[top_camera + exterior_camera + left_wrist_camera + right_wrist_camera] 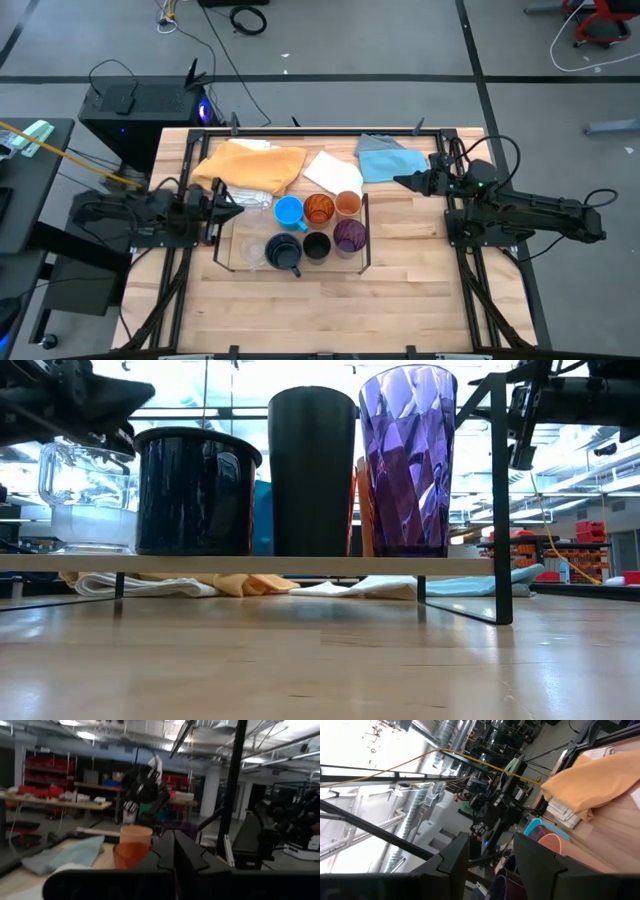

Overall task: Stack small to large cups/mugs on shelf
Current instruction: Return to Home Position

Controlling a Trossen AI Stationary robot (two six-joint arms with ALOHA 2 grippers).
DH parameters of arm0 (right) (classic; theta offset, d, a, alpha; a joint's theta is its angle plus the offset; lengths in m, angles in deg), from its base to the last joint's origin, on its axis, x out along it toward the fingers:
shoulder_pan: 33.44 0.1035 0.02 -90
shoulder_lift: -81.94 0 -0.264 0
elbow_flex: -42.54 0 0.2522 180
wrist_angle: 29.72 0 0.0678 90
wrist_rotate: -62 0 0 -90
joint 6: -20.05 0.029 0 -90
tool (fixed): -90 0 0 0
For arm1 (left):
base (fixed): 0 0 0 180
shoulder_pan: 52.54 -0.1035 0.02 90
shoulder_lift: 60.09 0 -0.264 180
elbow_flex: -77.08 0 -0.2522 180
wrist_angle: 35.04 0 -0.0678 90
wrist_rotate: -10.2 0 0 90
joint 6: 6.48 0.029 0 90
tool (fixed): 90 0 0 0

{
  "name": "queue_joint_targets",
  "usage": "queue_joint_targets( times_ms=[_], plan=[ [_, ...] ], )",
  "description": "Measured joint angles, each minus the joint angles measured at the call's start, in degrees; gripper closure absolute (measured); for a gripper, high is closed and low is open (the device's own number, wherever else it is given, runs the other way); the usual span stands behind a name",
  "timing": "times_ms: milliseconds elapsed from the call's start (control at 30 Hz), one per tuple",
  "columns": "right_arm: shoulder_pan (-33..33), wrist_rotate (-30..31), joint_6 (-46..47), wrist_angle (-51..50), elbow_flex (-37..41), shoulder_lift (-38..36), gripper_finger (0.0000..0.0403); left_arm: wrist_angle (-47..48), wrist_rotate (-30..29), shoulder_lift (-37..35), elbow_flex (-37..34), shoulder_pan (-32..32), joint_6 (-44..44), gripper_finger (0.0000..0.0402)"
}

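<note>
The cups and mugs stand upright on the light wooden base of the black wire shelf. They are a light-blue mug, an amber tumbler, a small orange cup, a purple tumbler, a black cup, a navy mug and clear cups. My left gripper is shut and holds nothing, hovering level at the shelf's left side. My right gripper hangs open, with nothing between its fingers, to the right of the shelf's far right corner. The low view shows the navy mug, black cup and purple tumbler in a row.
Behind the shelf, toward the far edge, lie a yellow cloth, a white cloth and a blue cloth. Bare wooden tabletop stretches from the shelf to the near edge. The shelf's wire posts rise at its corners.
</note>
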Motion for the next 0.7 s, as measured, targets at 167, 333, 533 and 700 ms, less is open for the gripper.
queue_joint_targets(
  times_ms=[167, 333, 533, 700],
  plan=[
    [0.0, 0.0, -0.14, -0.39, 0.0, 0.25, 0.0243, 2.65, 0.15, -3.43, 0.0, 0.0, 0.93, 0.0384],
    [0.0, -0.02, -0.29, -0.37, 0.0, 0.25, 0.0243, 5.41, 0.3, -3.17, 0.0, 0.0, -0.18, 0.0382],
    [-0.02, 0.0, -0.42, -0.37, 0.0, 0.25, 0.0243, 5.96, 1.45, -3.19, 0.0, 0.0, -1.13, 0.0394],
    [0.0, 0.0, -0.54, -0.37, 0.0, 0.25, 0.0243, 7.2, 3.1, -3.18, 0.97, 0.0, -1.47, 0.038]
  ],
)
